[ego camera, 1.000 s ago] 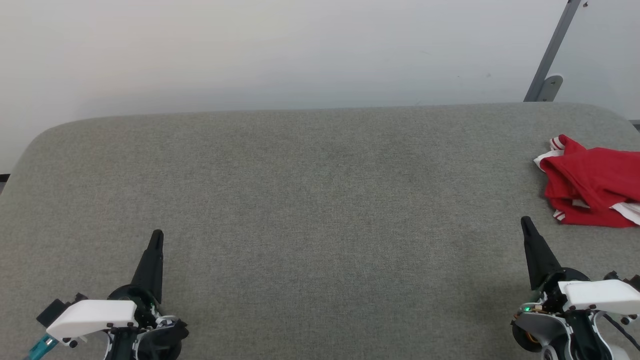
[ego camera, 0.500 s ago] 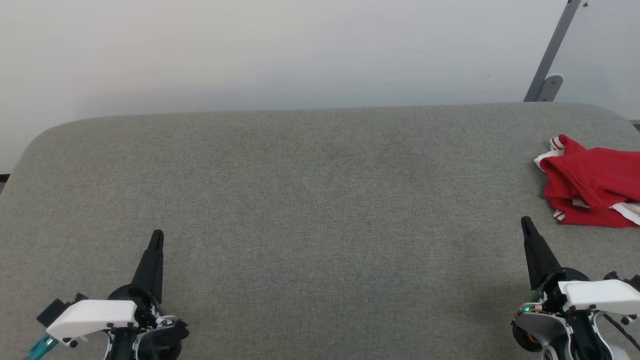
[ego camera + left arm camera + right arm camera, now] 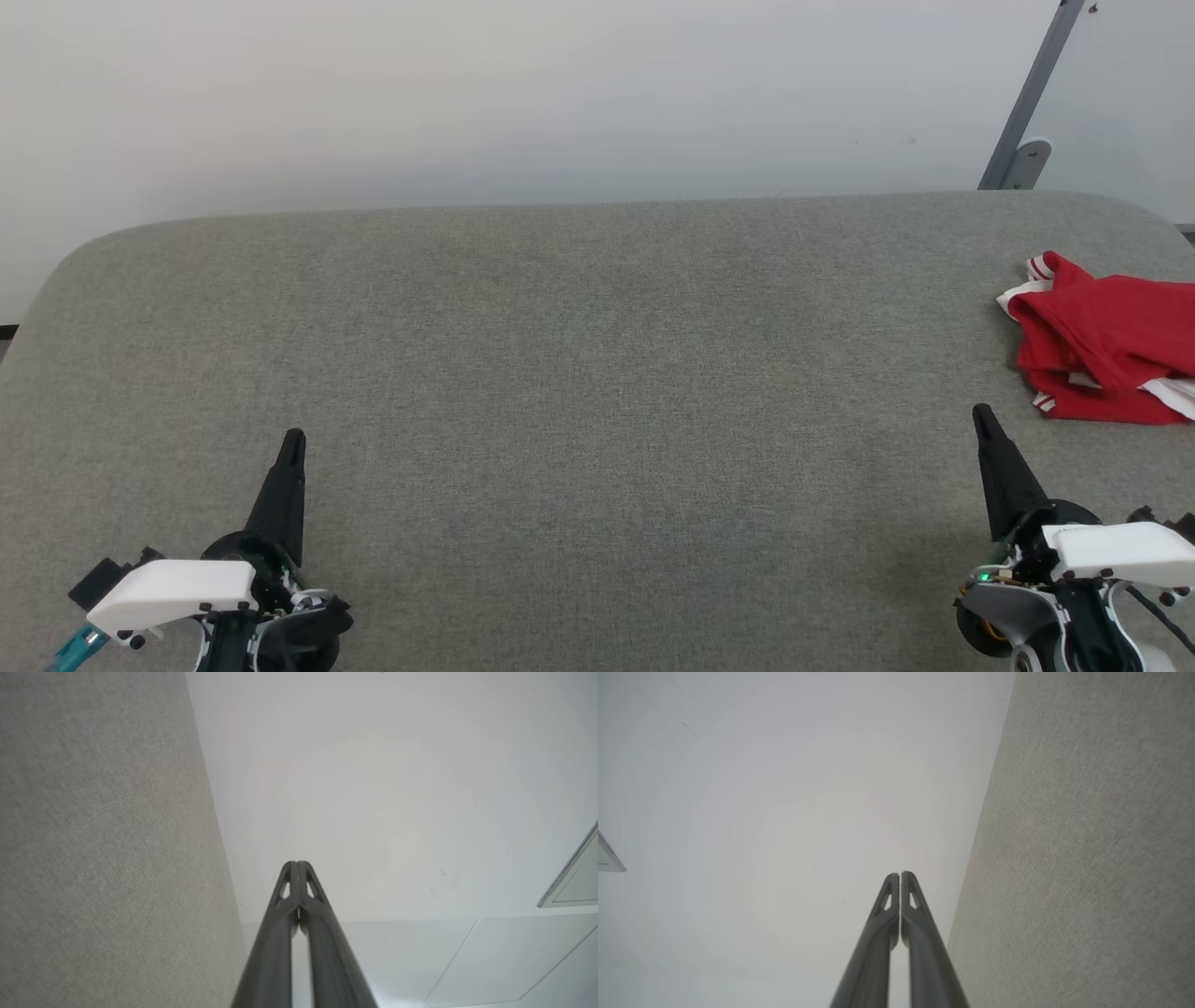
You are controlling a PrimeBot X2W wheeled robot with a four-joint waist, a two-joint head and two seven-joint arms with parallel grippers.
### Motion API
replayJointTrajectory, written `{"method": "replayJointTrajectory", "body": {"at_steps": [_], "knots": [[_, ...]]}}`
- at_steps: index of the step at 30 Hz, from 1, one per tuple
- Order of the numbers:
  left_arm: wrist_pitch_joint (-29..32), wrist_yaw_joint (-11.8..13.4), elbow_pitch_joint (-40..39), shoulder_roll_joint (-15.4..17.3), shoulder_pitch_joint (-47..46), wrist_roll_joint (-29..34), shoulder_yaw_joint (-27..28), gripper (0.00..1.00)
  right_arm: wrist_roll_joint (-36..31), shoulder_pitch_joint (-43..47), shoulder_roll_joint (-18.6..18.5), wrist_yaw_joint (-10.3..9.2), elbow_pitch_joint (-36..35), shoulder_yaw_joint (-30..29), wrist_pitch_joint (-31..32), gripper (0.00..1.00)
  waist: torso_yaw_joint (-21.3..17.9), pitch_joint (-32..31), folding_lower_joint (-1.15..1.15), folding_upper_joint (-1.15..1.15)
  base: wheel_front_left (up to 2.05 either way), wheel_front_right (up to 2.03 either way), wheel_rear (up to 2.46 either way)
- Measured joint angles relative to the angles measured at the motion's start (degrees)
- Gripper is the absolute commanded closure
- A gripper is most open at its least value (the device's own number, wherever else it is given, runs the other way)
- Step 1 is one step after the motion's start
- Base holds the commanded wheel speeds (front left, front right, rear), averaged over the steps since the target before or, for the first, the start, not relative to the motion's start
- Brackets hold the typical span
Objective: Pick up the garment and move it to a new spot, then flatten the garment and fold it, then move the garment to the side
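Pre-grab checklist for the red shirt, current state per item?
1. Garment located: ok, crumpled on the grey padded table near its right edge.
2. Garment's full extent: cannot tell, it runs off the head view's right edge.
3. Right gripper free: ok, empty, short of the garment, not touching it.
4. Right gripper open for the grab: not ok, fingers shut together.
5. Left gripper out of the way: ok, shut, empty, far across the table.

The T-shirt (image 3: 1106, 341) lies on the desk (image 3: 597, 373), out at the far right. The right gripper (image 3: 980, 412) sits front right, near it, and the left gripper (image 3: 294, 438) front left, well apart. A wall (image 3: 467, 93) stands behind the desk.
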Motion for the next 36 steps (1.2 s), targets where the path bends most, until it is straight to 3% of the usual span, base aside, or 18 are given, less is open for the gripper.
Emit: {"method": "replayJointTrajectory", "body": {"at_steps": [36], "knots": [[0.04,0.0,0.0,-0.04,0.0,0.02,0.03,1.0,0.0,0.0,0.0,0.0,0.0,-0.01,-0.01,1.0,0.0,0.0,0.0,0.0,0.0,0.0,0.0]]}}
